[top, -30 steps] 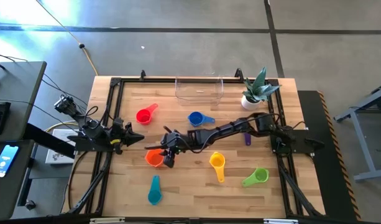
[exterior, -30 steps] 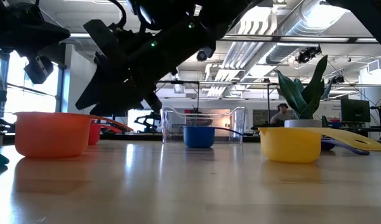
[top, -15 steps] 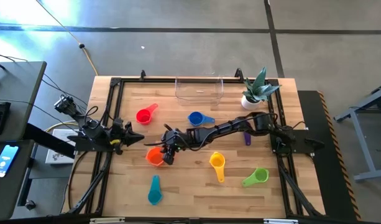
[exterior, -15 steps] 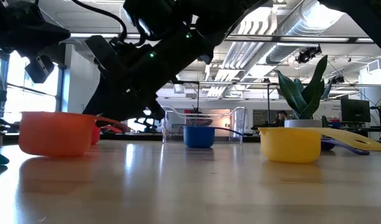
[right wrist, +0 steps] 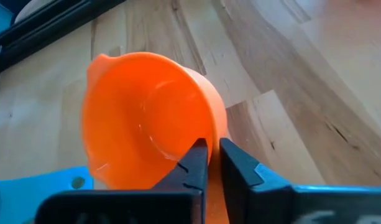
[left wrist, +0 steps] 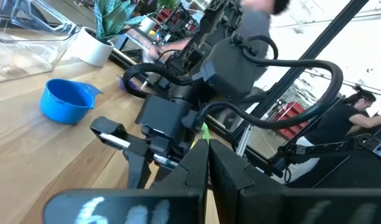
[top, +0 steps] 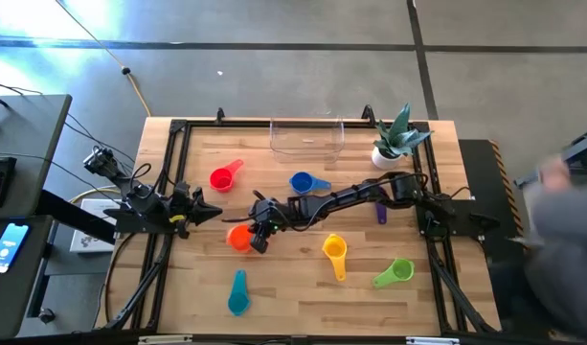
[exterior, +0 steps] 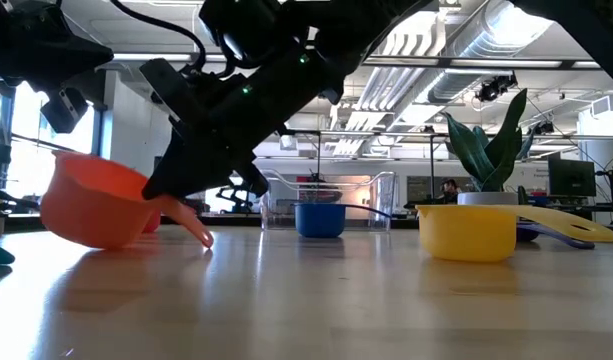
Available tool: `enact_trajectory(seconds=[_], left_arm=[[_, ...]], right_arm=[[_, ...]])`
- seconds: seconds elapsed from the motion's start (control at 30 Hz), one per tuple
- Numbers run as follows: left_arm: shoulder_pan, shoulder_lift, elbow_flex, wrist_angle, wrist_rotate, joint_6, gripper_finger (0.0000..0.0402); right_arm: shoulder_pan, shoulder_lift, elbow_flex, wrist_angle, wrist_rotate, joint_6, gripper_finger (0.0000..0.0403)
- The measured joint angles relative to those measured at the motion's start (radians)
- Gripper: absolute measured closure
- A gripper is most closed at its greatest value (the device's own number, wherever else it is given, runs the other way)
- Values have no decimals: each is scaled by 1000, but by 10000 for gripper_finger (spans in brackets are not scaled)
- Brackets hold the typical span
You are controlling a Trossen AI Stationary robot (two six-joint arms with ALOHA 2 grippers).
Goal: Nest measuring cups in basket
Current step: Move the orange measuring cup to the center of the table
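Observation:
The orange measuring cup (top: 237,237) lies left of the table's centre, tipped over, with my right gripper (right wrist: 212,155) shut on it. My right arm reaches in from the table's right side. The red (top: 221,177), blue (top: 305,182), yellow (top: 335,251), green (top: 394,273) and teal (top: 237,292) cups rest on the wood. A purple one (top: 380,215) peeks from under my right arm. The clear basket (top: 306,136) stands at the far edge. My left gripper (left wrist: 208,171) waits shut at the left edge. My right gripper pinches the orange cup's handle (right wrist: 214,186) between its two fingers, close to where it joins the bowl. The fingers slant down from the table's right side, and the handle runs back between them. The cup is tilted: its bowl (exterior: 91,215) and the handle's free end (exterior: 203,238) touch the table.
A white pot with a green plant (top: 394,139) stands at the far right corner beside the basket. A black frame (top: 169,172) runs around the table. A blurred person (top: 561,192) shows beyond the right edge. Bare wood lies between the cups.
My right gripper has shut on the orange cup's handle. The cup, which stood flat on its base, has tipped: its handle end has gone down onto the table and its mouth now faces partly sideways. A person has come into view at the right.

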Motion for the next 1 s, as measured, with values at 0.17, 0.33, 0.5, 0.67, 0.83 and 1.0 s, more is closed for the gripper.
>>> enact_trajectory(seconds=[0.17,0.33,0.5,0.67,0.83,1.0], left_arm=[[0,0,0,0,0,0,397],[0,0,0,0,0,0,397],[0,0,0,0,0,0,397],[0,0,0,0,1,0,397],[0,0,0,-1,1,0,397],[0,0,0,0,1,0,397]], right_arm=[[0,-1,0,0,1,8,398],[0,-19,1,-60,1,33,400],[-3,-71,0,-198,-7,30,402],[-9,-121,0,-328,-48,4,402],[-13,-150,0,-465,-92,-47,402],[-28,-151,0,-583,-111,-75,403]])
